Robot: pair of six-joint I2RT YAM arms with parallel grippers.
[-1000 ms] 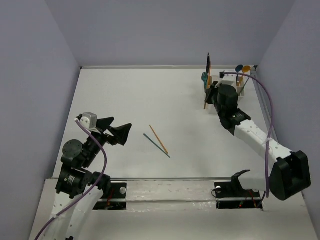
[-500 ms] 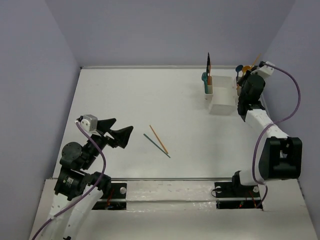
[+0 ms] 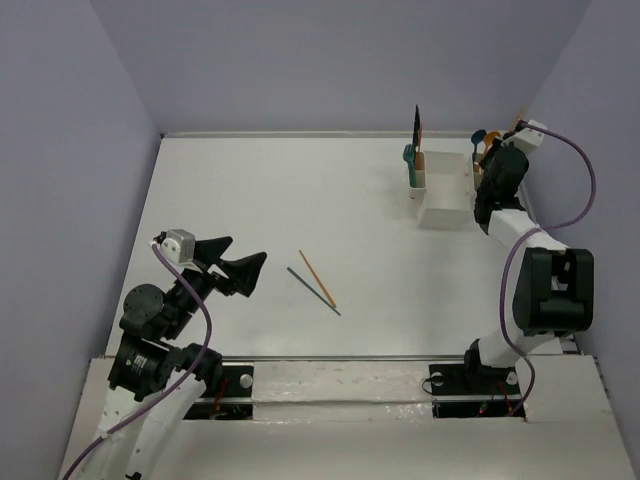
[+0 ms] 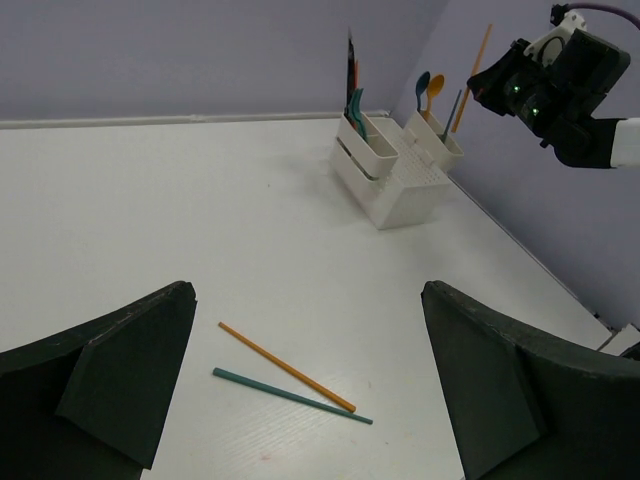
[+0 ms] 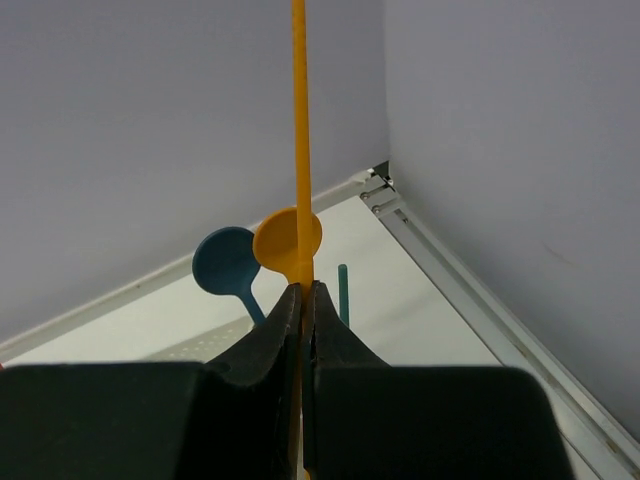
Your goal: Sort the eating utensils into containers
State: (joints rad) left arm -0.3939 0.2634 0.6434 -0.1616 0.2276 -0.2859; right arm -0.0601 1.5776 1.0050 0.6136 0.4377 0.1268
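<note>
Orange chopstick (image 5: 298, 120) stands upright, pinched in the tightly closed right gripper (image 5: 301, 300); next, lower it into the caddy (image 4: 400, 195) cup ahead of the jaws.

Open bench (image 3: 250, 190) spans the nine o'clock side; two chopsticks (image 3: 317, 278) lie near the middle. At one o'clock, the white caddy (image 3: 443, 203) and right arm (image 3: 497, 195) crowd the side wall (image 3: 585, 110).

clamped orange chopstick (image 5: 298, 130) near-upright; loose orange chopstick (image 3: 317, 278), teal chopstick (image 3: 314, 291) flat mid-table
</note>
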